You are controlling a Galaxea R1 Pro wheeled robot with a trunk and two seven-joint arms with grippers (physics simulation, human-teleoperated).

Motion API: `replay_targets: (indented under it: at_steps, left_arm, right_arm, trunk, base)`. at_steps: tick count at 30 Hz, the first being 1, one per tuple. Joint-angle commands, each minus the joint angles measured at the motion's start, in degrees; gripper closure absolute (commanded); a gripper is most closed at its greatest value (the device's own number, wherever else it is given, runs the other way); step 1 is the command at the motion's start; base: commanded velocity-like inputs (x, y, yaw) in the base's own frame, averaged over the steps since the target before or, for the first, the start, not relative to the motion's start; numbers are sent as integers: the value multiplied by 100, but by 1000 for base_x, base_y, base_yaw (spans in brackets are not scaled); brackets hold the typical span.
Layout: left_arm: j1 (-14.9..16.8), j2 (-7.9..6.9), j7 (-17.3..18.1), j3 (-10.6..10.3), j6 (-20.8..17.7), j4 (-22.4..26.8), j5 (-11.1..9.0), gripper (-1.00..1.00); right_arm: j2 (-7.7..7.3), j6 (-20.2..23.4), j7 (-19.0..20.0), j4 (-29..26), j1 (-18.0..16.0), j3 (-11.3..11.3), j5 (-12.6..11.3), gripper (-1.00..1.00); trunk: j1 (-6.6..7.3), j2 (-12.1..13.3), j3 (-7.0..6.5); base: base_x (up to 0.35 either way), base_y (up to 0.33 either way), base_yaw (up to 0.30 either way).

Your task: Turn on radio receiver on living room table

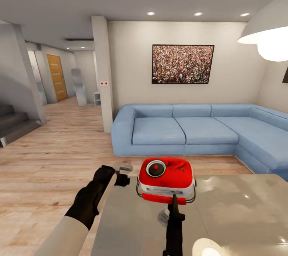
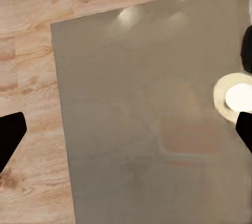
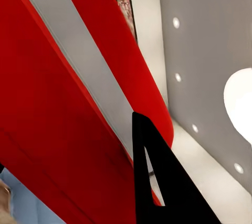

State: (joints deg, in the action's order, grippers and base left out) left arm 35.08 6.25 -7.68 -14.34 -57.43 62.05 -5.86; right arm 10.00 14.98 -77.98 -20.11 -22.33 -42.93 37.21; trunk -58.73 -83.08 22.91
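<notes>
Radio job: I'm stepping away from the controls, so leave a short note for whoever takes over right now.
Right gripper: at the near face of the radio receiver, fingertip close against its red and white shell in the right wrist view; open or shut, cannot tell.
Left gripper: open and empty, hovering over the table's far left corner, beside the radio.
Radio is above the table, facing the robot.
Done: robot is at the table, right arm on the radio.
Left: switch it on; no sign yet that it is.

Left hand spread open, right hand raised, grip unclear
</notes>
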Motion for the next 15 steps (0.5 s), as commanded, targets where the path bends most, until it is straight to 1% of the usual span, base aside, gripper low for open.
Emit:
replay_targets:
  at_steps: [1, 5, 8, 15]
  left_arm:
    - [-1, -1, 78, -65, -1, 118, 15, -100]
    - [-1, -1, 403, -146, -2, 394, 15, -100]
    - [-1, -1, 567, -163, -3, 572, 15, -100]
    - [-1, -1, 683, -173, -6, 997, 15, -100]
  right_arm:
    - [0, -26, -23, -4, 12, -5, 16, 100]
    - [0, -57, -31, 13, 29, -5, 13, 100]
    - [0, -150, -32, 25, 33, -5, 9, 100]
    - [0, -275, -33, 44, 35, -5, -1, 100]
  trunk:
    - [0, 0, -1]
    - [0, 0, -1]
    - [0, 0, -1]
    - [0, 0, -1]
  base:
    - [0, 0, 0]
    - [0, 0, 0]
    - [0, 0, 0]
    - [0, 0, 0]
